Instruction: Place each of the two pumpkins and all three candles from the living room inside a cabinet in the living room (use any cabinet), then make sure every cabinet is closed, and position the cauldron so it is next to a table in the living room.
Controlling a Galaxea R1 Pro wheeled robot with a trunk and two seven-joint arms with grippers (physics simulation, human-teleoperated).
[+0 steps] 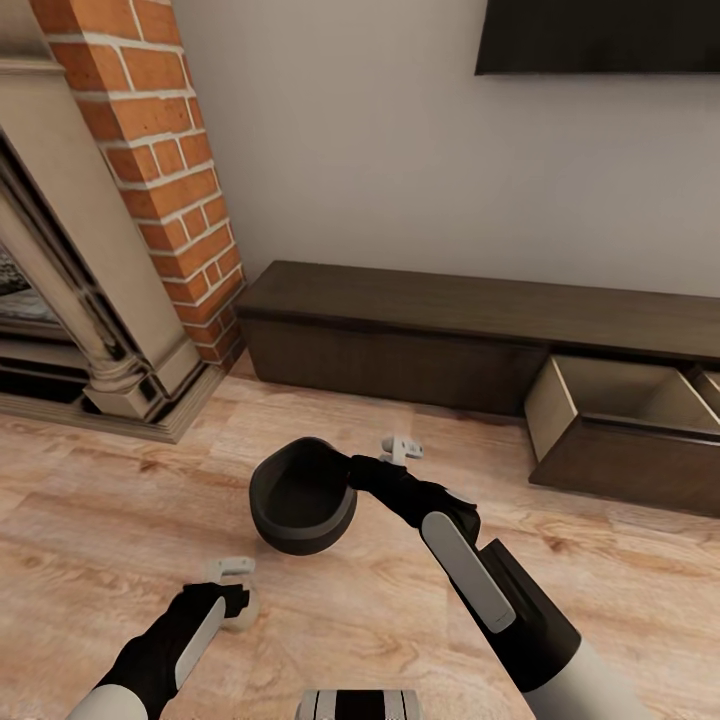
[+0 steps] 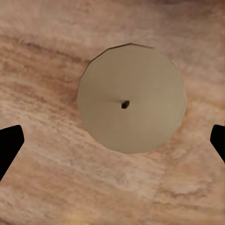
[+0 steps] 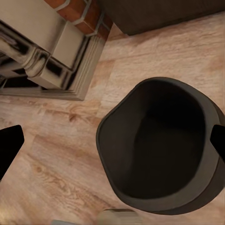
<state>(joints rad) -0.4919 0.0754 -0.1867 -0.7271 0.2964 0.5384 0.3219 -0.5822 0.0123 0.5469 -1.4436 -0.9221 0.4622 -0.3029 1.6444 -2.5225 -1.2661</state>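
The cauldron (image 1: 300, 497) is rendered in matte black, with a darker shade seen inside its bowl. A candle (image 2: 131, 98) is shown in a flat cream-tan, marked by a small black wick spot at its centre. The floor (image 1: 110, 520) is patterned in warm light-brown wood grain with paler streaks. The cabinet (image 1: 400, 330) is coloured dark brown, while the inside of its open drawer (image 1: 615, 395) is shown in pale wood. The chimney breast (image 1: 165, 150) is laid in orange-red brick with light mortar lines. The fireplace surround (image 1: 90, 300) is given a grey-beige tone. The wall (image 1: 400, 150) is painted grey.
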